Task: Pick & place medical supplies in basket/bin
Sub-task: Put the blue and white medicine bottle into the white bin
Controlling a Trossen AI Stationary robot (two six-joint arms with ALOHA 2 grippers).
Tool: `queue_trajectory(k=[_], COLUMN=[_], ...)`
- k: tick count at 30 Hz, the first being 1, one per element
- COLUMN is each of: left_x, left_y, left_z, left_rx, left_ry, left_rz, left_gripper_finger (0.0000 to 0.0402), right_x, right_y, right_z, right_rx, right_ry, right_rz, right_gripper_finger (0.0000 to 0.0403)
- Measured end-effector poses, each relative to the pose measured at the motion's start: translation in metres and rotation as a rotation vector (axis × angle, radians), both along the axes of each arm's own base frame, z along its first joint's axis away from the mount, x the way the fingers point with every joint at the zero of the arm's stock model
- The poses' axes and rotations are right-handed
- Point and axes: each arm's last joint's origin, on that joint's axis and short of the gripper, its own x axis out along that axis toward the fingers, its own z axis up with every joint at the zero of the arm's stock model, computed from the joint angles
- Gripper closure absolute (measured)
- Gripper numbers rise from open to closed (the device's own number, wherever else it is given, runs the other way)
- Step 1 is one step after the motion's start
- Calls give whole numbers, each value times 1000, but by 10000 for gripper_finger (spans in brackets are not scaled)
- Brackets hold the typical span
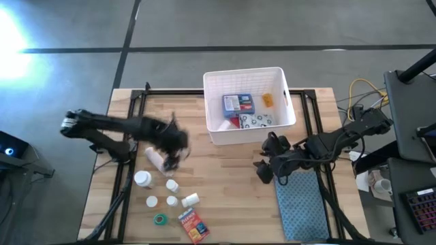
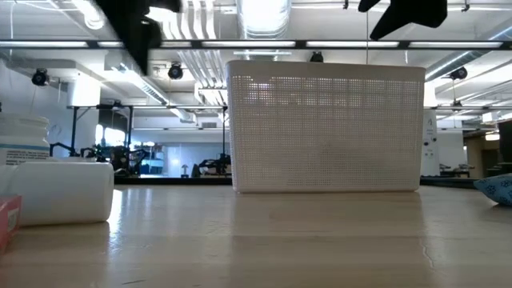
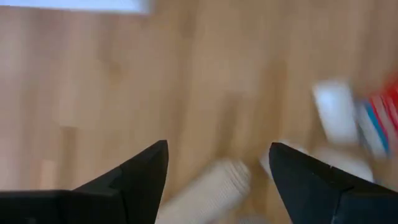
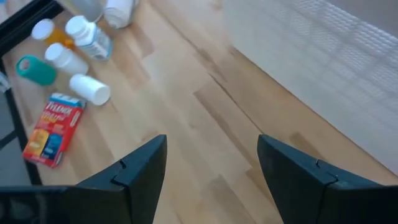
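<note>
1. The white basket (image 1: 289,102) is standing at the far middle of the wooden surface (image 1: 225,184), already holding several supplies: a blue first-aid box (image 1: 238,103), a small orange item (image 1: 268,100), a white-blue wipes packet (image 1: 259,120) and a red piece (image 1: 234,122) beside a white item.
2. The left hand (image 1: 174,146) is hovering, motion-blurred, over a white gauze roll (image 1: 156,159) lying on the surface; in the left wrist view its fingers (image 3: 140,177) are standing apart with the roll showing between them, holding nothing.
3. The right hand (image 1: 267,167) is waiting just in front of the basket, beside the teal-grey mat (image 1: 303,207); in the right wrist view its fingers (image 4: 140,171) are spread wide and empty.
4. Supplies remaining outside the basket are clustering at the near left: a large white jar (image 1: 142,179), 4 small white pill bottles (image 1: 172,185), a green tape roll (image 1: 160,219) and an orange-red box (image 1: 193,225).
5. Judged progress: roughly a third of the items are sitting in the basket; the gauze roll appears to be the next item to be picked, and about 8 items are waiting to be moved.
</note>
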Motion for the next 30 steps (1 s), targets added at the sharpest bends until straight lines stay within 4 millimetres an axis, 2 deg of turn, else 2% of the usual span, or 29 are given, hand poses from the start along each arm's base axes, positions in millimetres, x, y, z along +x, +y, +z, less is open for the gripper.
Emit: queue_trajectory(k=[3,5,11,19,30], left_x=[-29,-40,-56,-55,-49], left_y=[-28,-45,-75,-81,-84], left_z=[-19,-29,-65,-95,-108], left_rx=[-20,-48,-129,-68,-29], left_ry=[-22,-72,-108,-59,-127], left_rz=[-129,-180,-203,-308,-457], left_gripper_finger=[144,144,144,144,144], right_x=[0,0,0,0,-1], right_y=[1,1,1,1,0], right_z=[0,0,0,-1,-10], right_rx=[-6,-10,-11,39,100], right_ry=[2,3,4,-10,-6], right_rz=[33,40,39,-25,-120], right_gripper_finger=[163,163,163,163,163])
